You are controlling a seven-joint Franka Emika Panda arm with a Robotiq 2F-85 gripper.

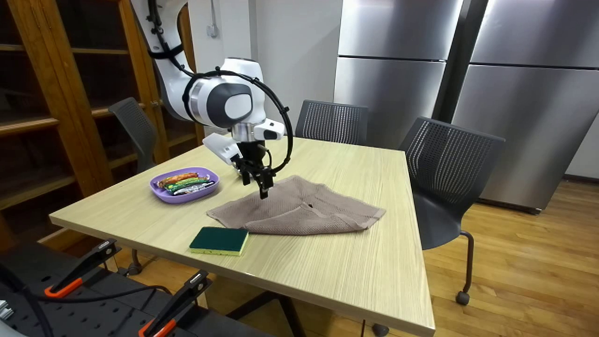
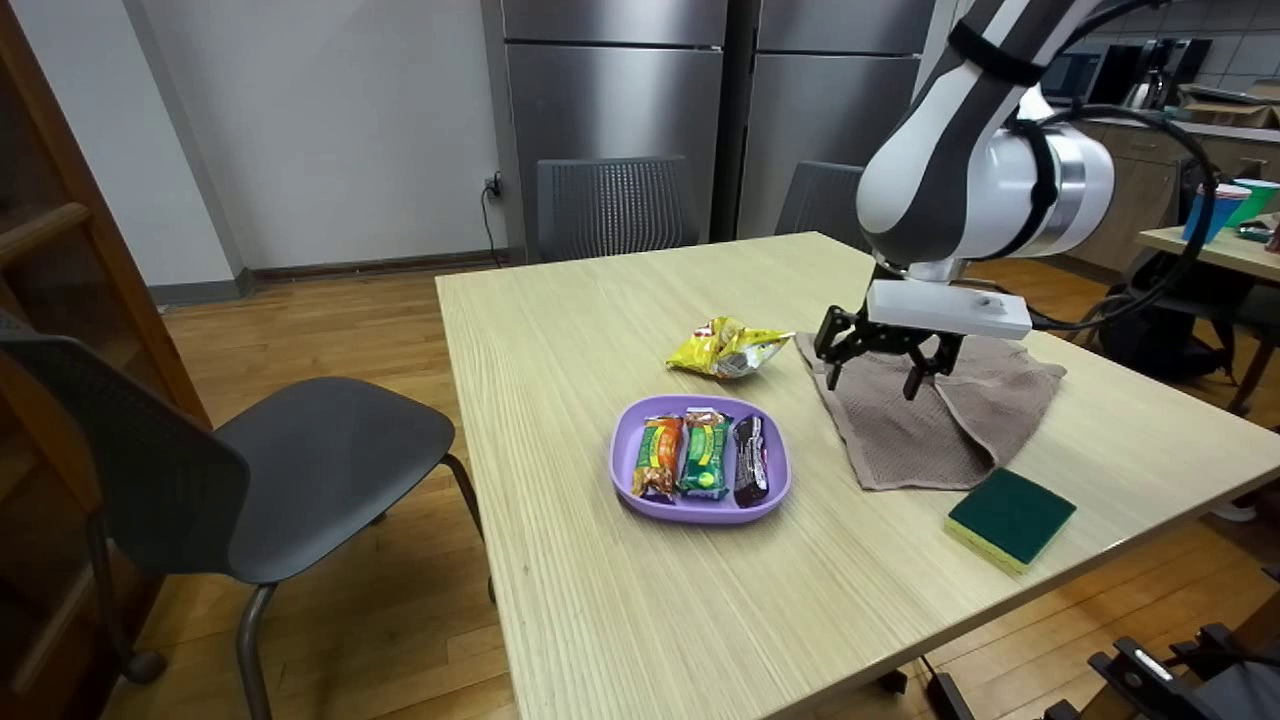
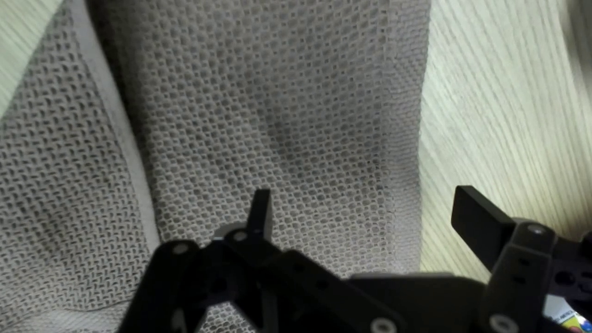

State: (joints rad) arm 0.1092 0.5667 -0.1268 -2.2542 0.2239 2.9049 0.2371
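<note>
brown cloth (image 1: 285, 201) lies beneath the gripper (image 3: 365, 206), jaws parted

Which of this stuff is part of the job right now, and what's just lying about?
Likely in the job:
taupe towel, partly folded over, nearest the claw
claw itself, open and empty, above it

Probably just lying about:
green-topped sponge
purple tray holding three wrapped bars
crinkled yellow bag

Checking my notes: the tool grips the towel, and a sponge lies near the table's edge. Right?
The tool doesn't grip the towel: the wrist view shows it open, holding nothing. The sponge does lie near the edge of the table.
</note>
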